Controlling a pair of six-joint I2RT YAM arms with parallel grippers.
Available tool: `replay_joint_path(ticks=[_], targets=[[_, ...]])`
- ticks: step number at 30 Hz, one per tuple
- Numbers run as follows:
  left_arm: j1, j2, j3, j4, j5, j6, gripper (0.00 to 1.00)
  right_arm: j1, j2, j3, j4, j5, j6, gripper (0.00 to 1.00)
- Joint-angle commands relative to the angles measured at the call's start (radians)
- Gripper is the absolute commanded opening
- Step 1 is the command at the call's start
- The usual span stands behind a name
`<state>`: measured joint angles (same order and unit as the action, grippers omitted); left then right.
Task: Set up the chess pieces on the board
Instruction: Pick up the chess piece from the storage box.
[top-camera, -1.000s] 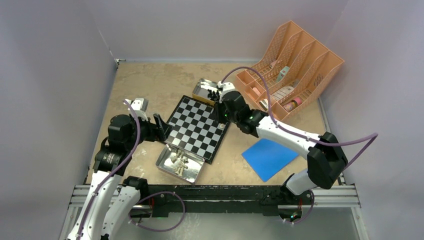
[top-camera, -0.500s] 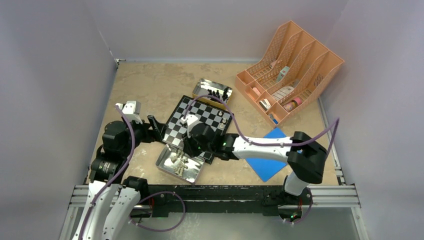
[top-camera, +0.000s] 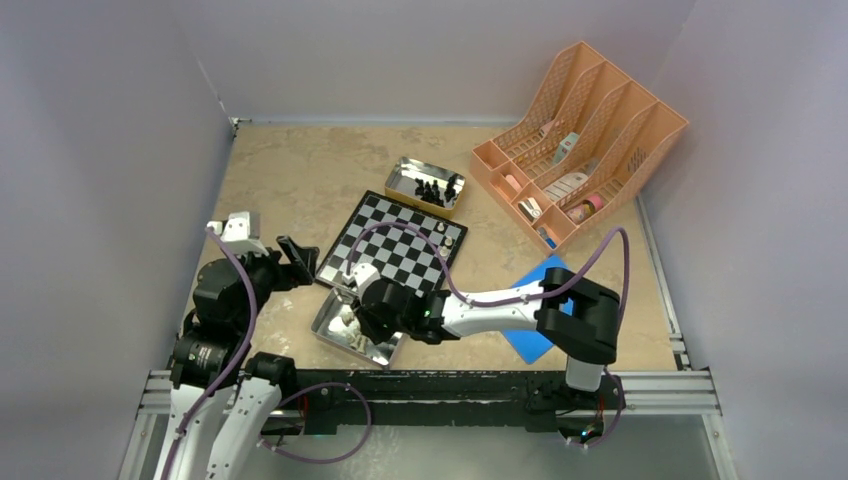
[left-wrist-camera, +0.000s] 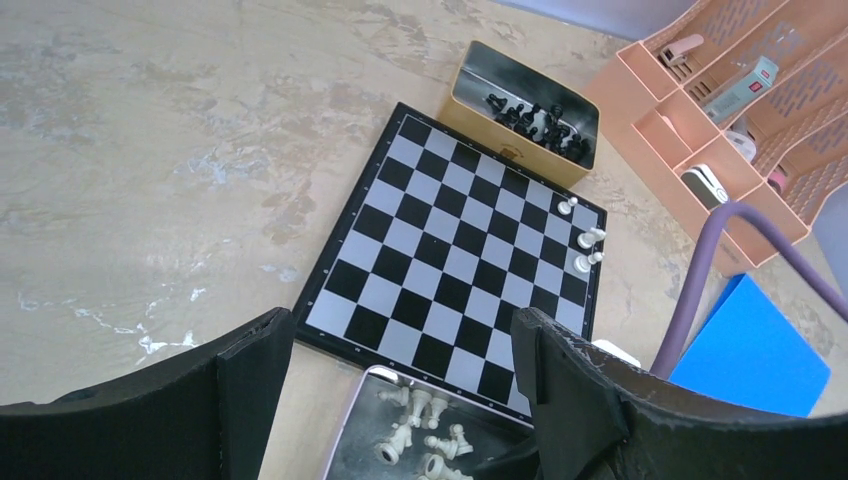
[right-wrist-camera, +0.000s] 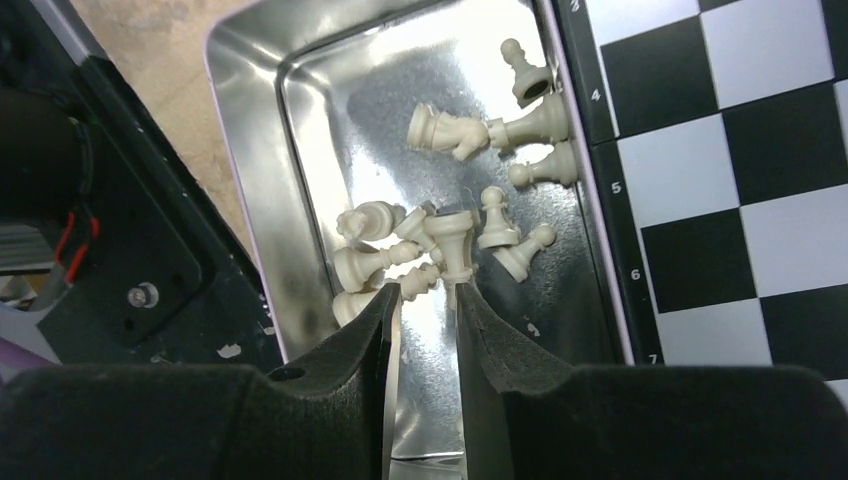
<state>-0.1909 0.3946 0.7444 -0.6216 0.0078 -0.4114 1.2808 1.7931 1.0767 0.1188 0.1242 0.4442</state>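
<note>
Hovering above the tin, the right pincer, narrowly parted and empty, seeks a white piece; next it should lower around one. Left pincer gapes empty.

Both arms were built alike, the left arm and the right arm each joining smooth white shells with chunky black joint housings. A thick purple cable ran in loose loops along each of them. The left gripper had broad, matt black fingers with a rough, grainy surface. The right gripper had fingers of the same black.
</note>
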Motion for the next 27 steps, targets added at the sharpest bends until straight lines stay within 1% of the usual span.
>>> replay_joint_path(ticks=[1, 14, 17, 22, 27], targets=[[0.005, -0.011, 0.038, 0.016, -0.035, -0.022, 0.79, 0.022, 0.021, 0.036, 0.002, 0.073, -0.013, 0.29], [0.005, -0.008, 0.043, 0.023, -0.012, -0.027, 0.79, 0.025, 0.090, 0.032, 0.018, 0.128, -0.025, 0.29], [0.005, -0.001, 0.044, 0.025, 0.017, -0.027, 0.78, 0.025, 0.101, 0.031, 0.022, 0.143, -0.027, 0.28], [0.005, 0.009, 0.041, 0.031, 0.028, -0.026, 0.78, 0.025, 0.082, -0.009, 0.075, 0.138, -0.039, 0.25], [0.005, 0.016, 0.043, 0.028, 0.041, -0.027, 0.78, 0.025, 0.023, -0.065, 0.143, 0.112, -0.040, 0.15]])
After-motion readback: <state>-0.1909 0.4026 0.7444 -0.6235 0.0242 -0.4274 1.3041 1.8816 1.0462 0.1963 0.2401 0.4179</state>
